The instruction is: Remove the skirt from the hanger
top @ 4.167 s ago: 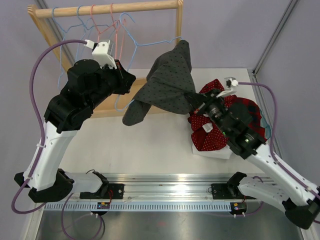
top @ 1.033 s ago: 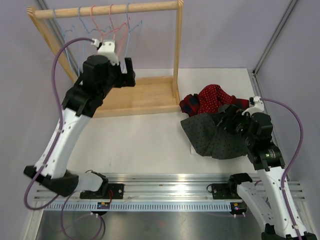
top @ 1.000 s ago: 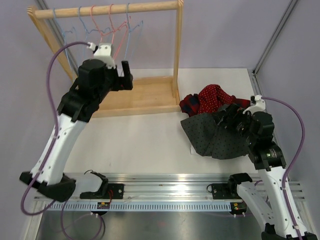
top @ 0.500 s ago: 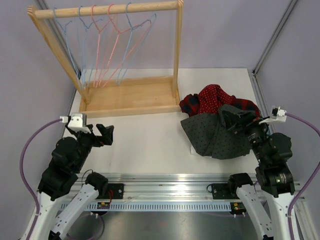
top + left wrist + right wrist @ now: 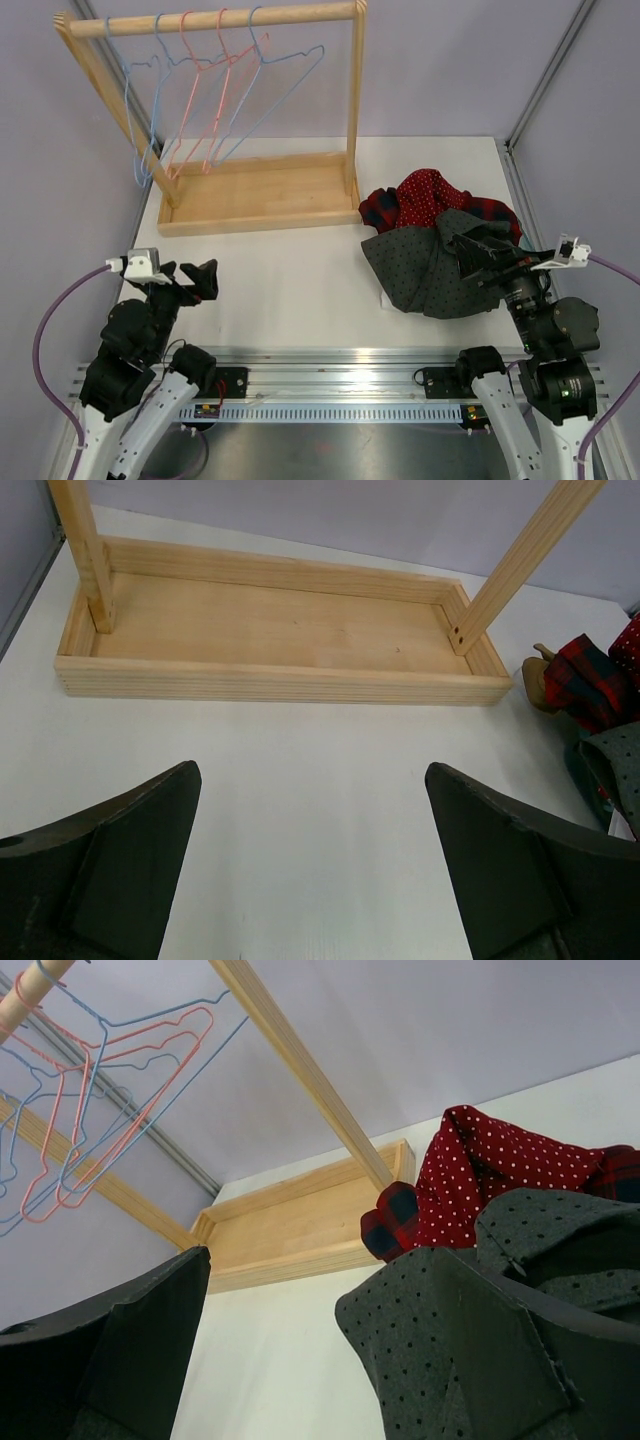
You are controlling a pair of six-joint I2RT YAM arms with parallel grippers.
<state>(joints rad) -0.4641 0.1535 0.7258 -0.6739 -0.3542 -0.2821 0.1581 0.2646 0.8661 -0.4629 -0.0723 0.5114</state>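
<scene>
While both arms sat low along the bottom edge of the frame, the left hand [image 5: 188,277] at lower left stood spread wide with nothing between its fingers. The right hand [image 5: 478,258] at lower right gaped just as wide, also empty. Just beside it, the grey dotted skirt [image 5: 420,275] lay crumpled on the table [image 5: 300,270], partly over red garments [image 5: 425,195]. At upper left, the wire hangers [image 5: 215,90] hung bare on the wooden rack [image 5: 255,190]. Removal looked finished; the next move probably called only for keeping clear of the cloth.
</scene>
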